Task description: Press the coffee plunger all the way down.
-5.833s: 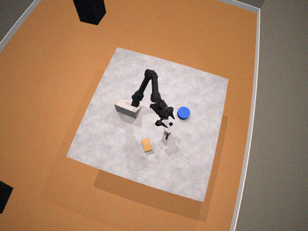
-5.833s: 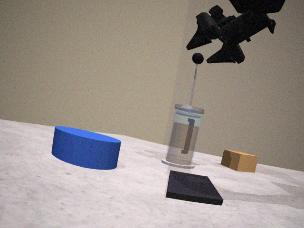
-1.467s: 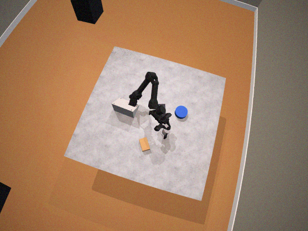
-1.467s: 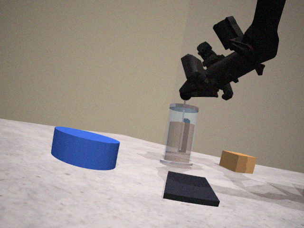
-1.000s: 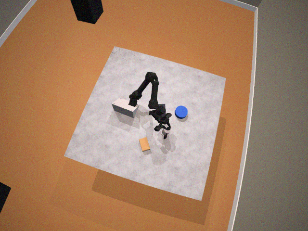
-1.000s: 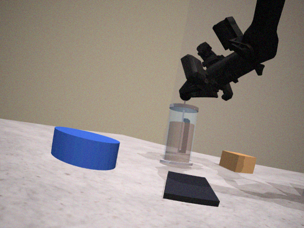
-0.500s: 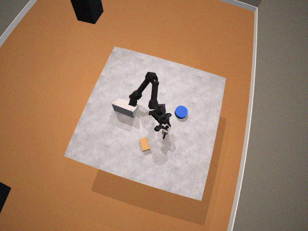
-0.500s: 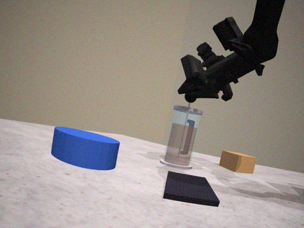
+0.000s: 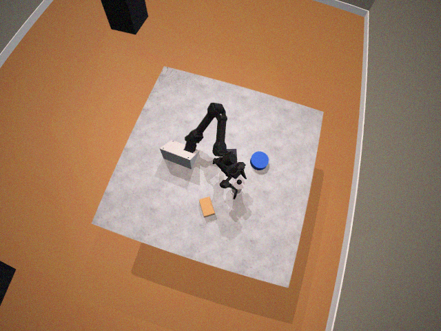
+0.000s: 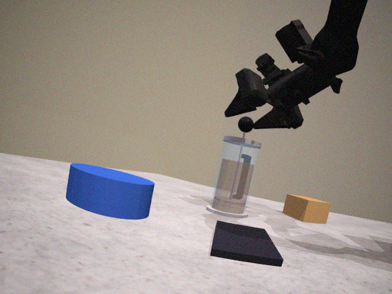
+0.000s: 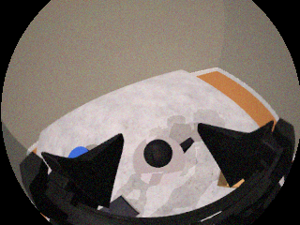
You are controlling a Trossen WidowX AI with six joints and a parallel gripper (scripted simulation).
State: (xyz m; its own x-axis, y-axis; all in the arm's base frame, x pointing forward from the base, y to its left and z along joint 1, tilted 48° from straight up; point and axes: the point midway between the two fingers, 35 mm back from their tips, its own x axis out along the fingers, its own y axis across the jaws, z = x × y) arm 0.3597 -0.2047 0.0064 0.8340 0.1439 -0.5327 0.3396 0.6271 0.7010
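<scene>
The coffee press [image 10: 236,180] [image 11: 175,164] stands upright on the table, a clear cylinder with brown contents and a pale lid. Its round black plunger knob [image 9: 238,181] [image 10: 245,124] [image 11: 157,153] sits a little above the lid, with a short length of rod showing. In the exterior view, the filter disc shows faintly low in the cylinder. My gripper [image 9: 240,187] [image 10: 240,120] [image 11: 161,133] is open around the knob, one finger to each side. The wrist view shows gaps between the knob and both fingers.
A blue disc [image 9: 259,160] [image 10: 109,193] [image 11: 79,152] lies to one side of the press, and an orange block [image 9: 207,206] [image 10: 316,210] to the other. A flat dark pad [image 10: 245,243] [image 11: 122,207] lies near the press. A white-topped box [image 9: 178,153] stands at the arm's base.
</scene>
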